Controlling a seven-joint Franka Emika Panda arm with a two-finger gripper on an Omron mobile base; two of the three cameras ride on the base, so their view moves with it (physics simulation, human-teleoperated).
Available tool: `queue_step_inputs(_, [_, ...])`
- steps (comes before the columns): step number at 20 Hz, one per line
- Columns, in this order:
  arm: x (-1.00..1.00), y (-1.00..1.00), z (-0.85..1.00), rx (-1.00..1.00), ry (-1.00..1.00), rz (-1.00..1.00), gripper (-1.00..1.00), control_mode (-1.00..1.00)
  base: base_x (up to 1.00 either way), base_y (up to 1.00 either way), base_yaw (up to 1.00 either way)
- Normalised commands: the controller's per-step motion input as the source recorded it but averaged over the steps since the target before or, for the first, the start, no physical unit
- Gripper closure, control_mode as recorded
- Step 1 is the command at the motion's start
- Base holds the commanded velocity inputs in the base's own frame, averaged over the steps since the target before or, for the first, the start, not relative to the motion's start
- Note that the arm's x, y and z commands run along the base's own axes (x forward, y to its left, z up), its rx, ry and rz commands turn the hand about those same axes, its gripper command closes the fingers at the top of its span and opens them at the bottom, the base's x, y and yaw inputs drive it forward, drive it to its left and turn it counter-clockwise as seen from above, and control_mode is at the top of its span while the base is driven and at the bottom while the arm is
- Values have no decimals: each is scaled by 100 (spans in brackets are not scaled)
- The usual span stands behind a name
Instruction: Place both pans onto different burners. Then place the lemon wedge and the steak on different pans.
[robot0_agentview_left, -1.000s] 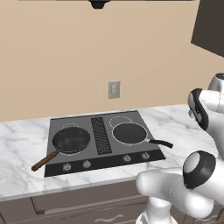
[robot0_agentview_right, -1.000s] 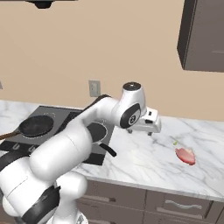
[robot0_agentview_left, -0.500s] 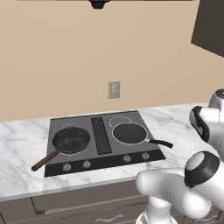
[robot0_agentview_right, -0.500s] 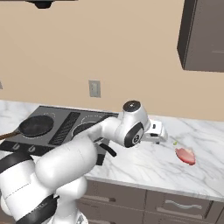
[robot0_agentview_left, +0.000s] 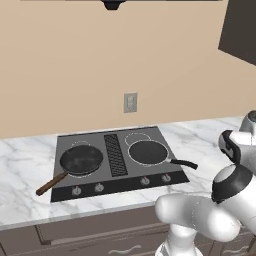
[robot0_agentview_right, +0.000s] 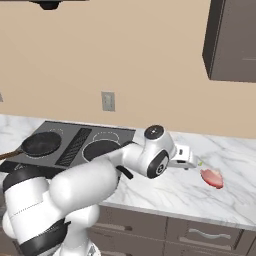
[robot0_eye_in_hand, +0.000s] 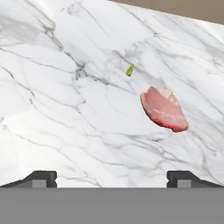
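Since 1 s ago we are swinging our arm further right, twd the steak. L to R: wooden-handled pan and dark pan are sitting on burners; gripper is hanging wide open; lemon wedge is lying near steak, on the counter.

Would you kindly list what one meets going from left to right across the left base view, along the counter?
Brown wooden handle → round black pan it belongs to → black central grille of the cooktop → all-dark round pan → its dark handle → white robot arm.
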Motion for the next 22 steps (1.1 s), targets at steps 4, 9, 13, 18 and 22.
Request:
queue_step_inputs(4, [10,-29,0,0,2,0,-100,-100,0,0,0])
queue_step_inputs(9, [17,-35,0,0,0,0,-100,-100,0,0,0])
queue_step_inputs(13, [22,-35,-3,0,1,0,-100,-100,0,0,0])
queue_step_inputs(18, [20,-31,-5,0,2,0,-100,-100,0,0,0])
queue_step_inputs(22, [10,-26,-12,0,2,0,-100,-100,0,0,0])
